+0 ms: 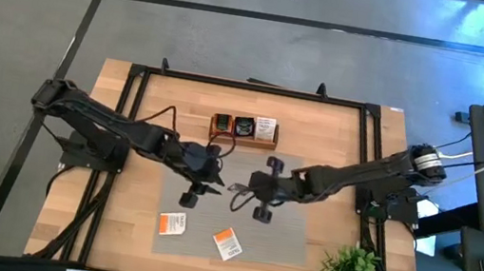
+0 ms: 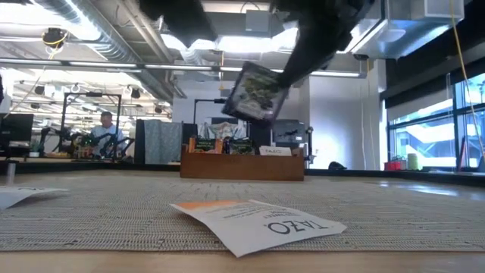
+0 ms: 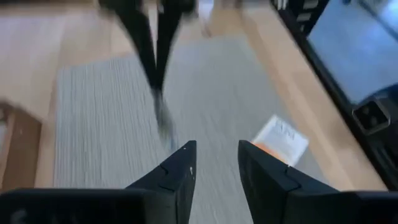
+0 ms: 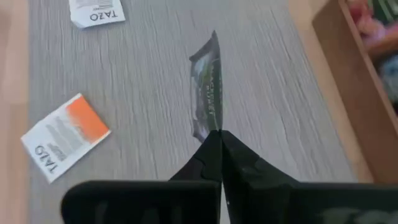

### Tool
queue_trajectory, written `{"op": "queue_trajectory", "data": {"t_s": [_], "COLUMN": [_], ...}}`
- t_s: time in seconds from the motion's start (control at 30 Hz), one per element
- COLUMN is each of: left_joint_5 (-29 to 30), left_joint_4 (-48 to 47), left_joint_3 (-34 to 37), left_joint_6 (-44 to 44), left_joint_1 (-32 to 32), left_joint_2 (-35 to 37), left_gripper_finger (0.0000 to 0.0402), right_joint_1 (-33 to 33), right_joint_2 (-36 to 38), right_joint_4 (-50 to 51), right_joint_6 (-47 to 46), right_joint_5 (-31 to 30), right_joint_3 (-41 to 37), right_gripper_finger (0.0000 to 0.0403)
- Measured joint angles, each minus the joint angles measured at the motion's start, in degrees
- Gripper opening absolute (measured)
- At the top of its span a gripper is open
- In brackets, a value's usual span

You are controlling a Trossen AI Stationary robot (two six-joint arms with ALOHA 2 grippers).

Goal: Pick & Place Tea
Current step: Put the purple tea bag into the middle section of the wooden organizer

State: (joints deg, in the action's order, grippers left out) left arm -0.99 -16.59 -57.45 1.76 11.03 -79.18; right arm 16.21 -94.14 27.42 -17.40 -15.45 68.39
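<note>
A dark grey-black tea sachet hangs in the air above the grey mat, pinched by one edge between the fully closed fingers of the right gripper. In the low view this sachet is tilted and clearly off the mat, level with the space above the wooden tray far behind it. From above, the right gripper sits near the middle of the table, with the tray at about 12 o'clock from it.

Two more sachets, white with orange print, lie flat on the mat. One white-and-orange sachet is at about 8 o'clock from the held one, on the mat's left edge; the other white-and-orange sachet lies at about 6 o'clock, and shows closest in the low view. They are apart from each other.

The tray's compartments hold further sachets: dark-and-orange ones at the left, dark ones in the middle, white ones at the right.

The left gripper hovers just beside the right one, at its 9 o'clock; its fingers stand apart with nothing between them. A small green plant stands at the table's 4 o'clock corner. A person sits in the room far beyond the table.
</note>
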Motion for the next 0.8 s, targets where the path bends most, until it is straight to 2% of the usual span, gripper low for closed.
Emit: {"op": "queue_trajectory", "data": {"t_s": [0.37, 0.6, 0.8], "left_joint_5": [-0.02, 0.04, 0.02], "left_joint_4": [-0.76, -3.31, -5.55], "left_joint_3": [-0.09, -0.09, -0.09], "left_joint_6": [2.53, 2.12, 1.98], "left_joint_1": [-1.78, -2.25, -2.07], "left_joint_2": [-0.07, -0.07, -0.07], "left_gripper_finger": [0.0116, 0.0116, 0.0116], "right_joint_1": [0.07, 0.11, 0.08], "right_joint_2": [-11.33, -15.01, -15.07], "right_joint_4": [1.85, 1.91, 1.99], "right_joint_6": [11.88, 14.68, 14.91], "right_joint_5": [-0.25, -8.62, -9.68], "right_joint_3": [10.93, 15.33, 17.08], "right_gripper_finger": [0.0, 0.0002, 0.0002]}}
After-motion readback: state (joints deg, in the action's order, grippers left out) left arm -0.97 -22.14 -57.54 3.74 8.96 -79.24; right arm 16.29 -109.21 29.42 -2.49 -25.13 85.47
